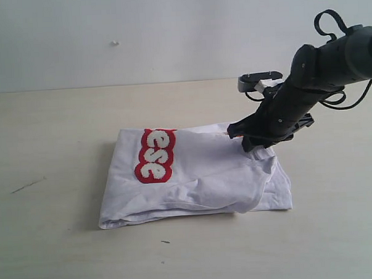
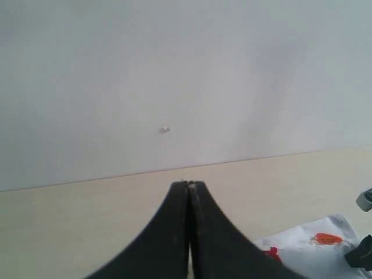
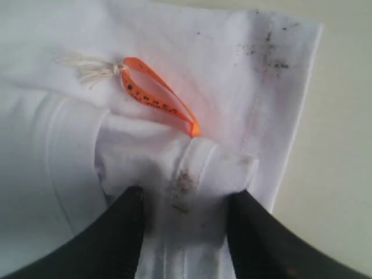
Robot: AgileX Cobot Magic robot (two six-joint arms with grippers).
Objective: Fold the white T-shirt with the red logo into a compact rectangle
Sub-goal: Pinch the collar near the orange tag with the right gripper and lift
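**Folded shirt on the tabletop, right tool at its far corner**

Exterior view: The white T-shirt (image 1: 200, 176) lies in the middle of the pale, smooth tabletop (image 1: 50, 151). It is folded into a rough rectangle with soft, uneven edges. The cloth is wrinkled, and at the near right side one layer hangs loosely over the layer below. The red logo (image 1: 154, 156) is a fuzzy red patch with rounded white letters. It sits on the top left part of the shirt, and only a few letters show. The right tool (image 1: 251, 141) is black and touches the far right corner of the shirt. The tabletop is bare on all sides of the shirt, with much free room to the left and in front. A plain pale wall (image 1: 169, 35) stands behind.

Left wrist view: The left tool (image 2: 189, 189) is high over the tabletop, its two black fingers pressed together with nothing between them. Only a corner of the shirt shows here, with a small orange tag (image 2: 327, 238).

Right wrist view: This view alone shows the right tool from close by. Its fingers stand partly apart, with a bunched ribbed hem of the shirt between them. I cannot tell if they press it. The tag is a thin loop, tied to a white string tuft (image 3: 87, 68). Dark specks (image 3: 270, 40) mark the cloth near its straight edge.
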